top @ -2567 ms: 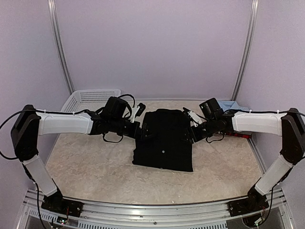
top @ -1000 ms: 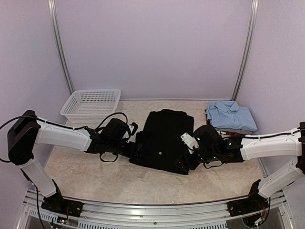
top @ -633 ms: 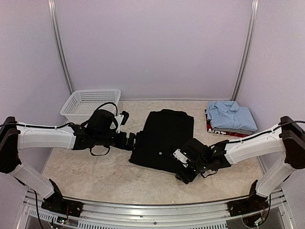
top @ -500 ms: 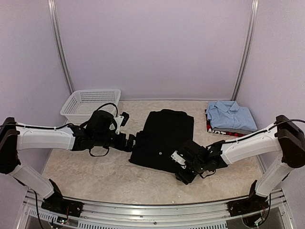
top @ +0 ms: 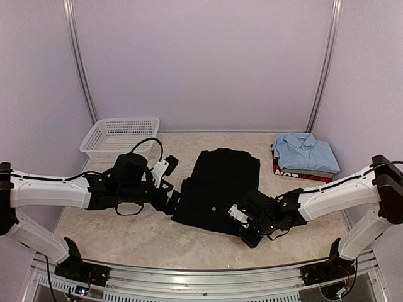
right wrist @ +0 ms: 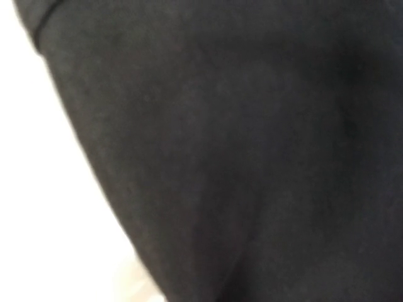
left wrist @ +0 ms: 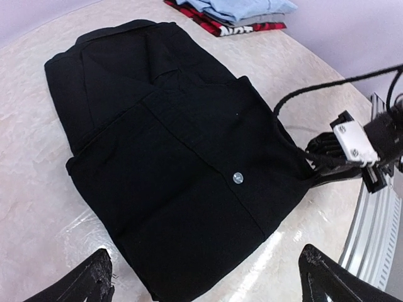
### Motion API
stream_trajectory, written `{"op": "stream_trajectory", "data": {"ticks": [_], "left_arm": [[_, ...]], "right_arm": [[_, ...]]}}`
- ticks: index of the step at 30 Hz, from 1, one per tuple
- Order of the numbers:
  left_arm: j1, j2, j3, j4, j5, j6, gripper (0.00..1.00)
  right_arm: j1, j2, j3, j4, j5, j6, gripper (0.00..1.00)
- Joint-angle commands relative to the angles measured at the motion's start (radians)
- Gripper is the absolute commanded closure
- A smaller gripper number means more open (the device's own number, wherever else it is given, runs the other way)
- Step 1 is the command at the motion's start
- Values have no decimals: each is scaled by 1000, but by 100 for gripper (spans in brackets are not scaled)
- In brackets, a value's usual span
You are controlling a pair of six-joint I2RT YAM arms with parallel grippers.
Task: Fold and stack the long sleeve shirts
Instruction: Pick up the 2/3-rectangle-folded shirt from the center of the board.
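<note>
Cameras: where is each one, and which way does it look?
Top: high behind the arms, looking down at the table; both arms show.
Left wrist: on the left arm, facing across the black shirt to the right claw; own fingertips show.
Right wrist: black cloth fills it; no claw shows.
Shared: top and left wrist both see black shirt and blue shirt.

Left wrist view, upper edge of frame: the red-and-black shirt [left wrist: 252,27] carries white block lettering on a black band along its folded edge. The visible letters look like "NOT"; the rest is cut off by the fold and by the light blue shirt [left wrist: 242,7] lying on it. Top view, right side: that edge shows only white specks, too small to read. Right wrist view: blurred fabric of the black shirt [right wrist: 252,157], nothing legible.
</note>
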Motion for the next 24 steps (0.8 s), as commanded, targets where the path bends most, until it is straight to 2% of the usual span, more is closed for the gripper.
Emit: {"op": "stream_trajectory", "data": {"ticks": [1,4,8,11,17,24], "left_arm": [[-80,-32,-26,15,-11,127,2],[-157,-37,-24,-15,-20,192,3],[-302,-26,-5,-120,-94,350,2],[-385,-8,8,-206,-152,407,1],[-436,41,52,-331,-212,458,5],[-467,130,60,-336,-220,534,4]], "right_arm": [[25,-143,-80,-30,-259,59,100],[40,-208,-103,-19,-391,114,100],[47,-300,-158,-44,-445,210,100],[48,-382,-204,-64,-474,279,100],[48,-548,-246,-93,-518,371,100],[44,-641,-254,-144,-492,409,100]]}}
